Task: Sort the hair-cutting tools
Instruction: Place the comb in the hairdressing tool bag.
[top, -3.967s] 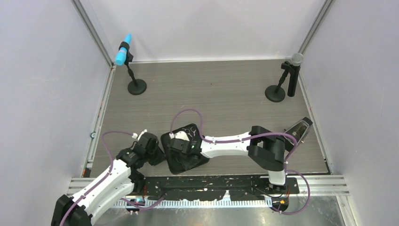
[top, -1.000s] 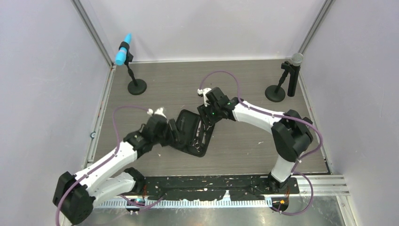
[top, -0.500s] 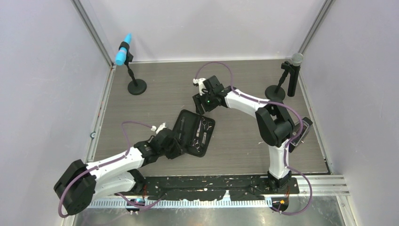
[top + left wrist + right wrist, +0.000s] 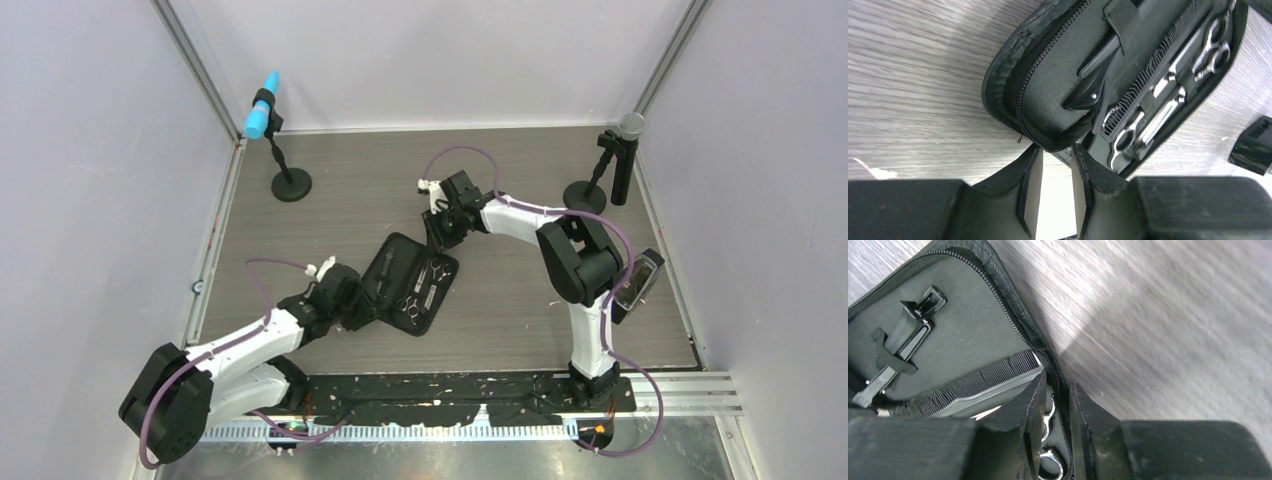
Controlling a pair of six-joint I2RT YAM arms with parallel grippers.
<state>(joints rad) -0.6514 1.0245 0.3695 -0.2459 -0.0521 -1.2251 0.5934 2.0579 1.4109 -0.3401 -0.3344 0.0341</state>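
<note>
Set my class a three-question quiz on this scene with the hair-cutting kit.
1. True or false: the case lies open.
2. How many scissors are strapped inside it? A one, B two, C four.
3. Fill in: the pincer at the case's far end is the ___ one.
Key: 1 true; 2 B; 3 right, the right pincer.

two silver scissors [image 4: 1164, 111], long black comb [image 4: 1148, 75], black clips [image 4: 1087, 98], strapped side by side in open zip case [image 4: 1048, 85]
</note>
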